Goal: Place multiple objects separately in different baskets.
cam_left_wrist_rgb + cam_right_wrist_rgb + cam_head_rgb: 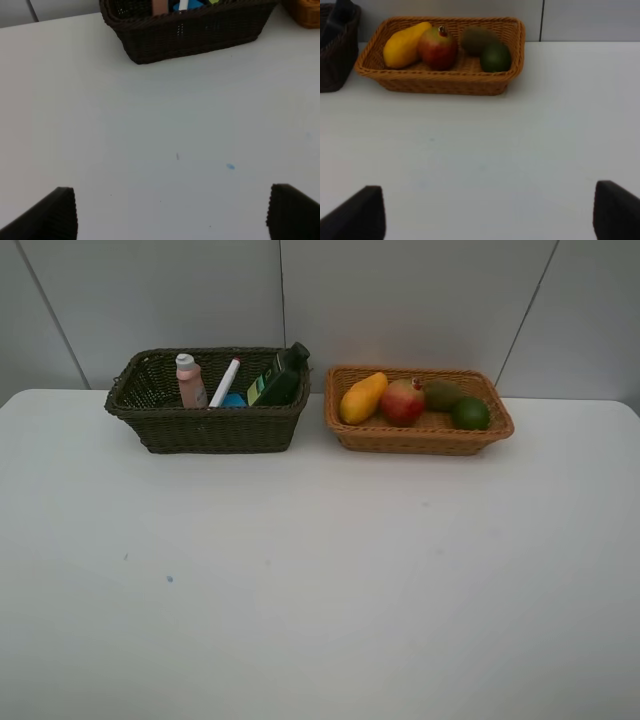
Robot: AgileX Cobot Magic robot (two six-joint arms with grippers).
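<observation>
Now both baskets, dark point(208, 430) and tan point(418, 438), sit filled, well beyond 2 released, empty jaws.

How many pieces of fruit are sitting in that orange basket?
4, in a row in the orange basket: yellow mango, red pomegranate, brown kiwi, green lime. None looks hidden.
</observation>
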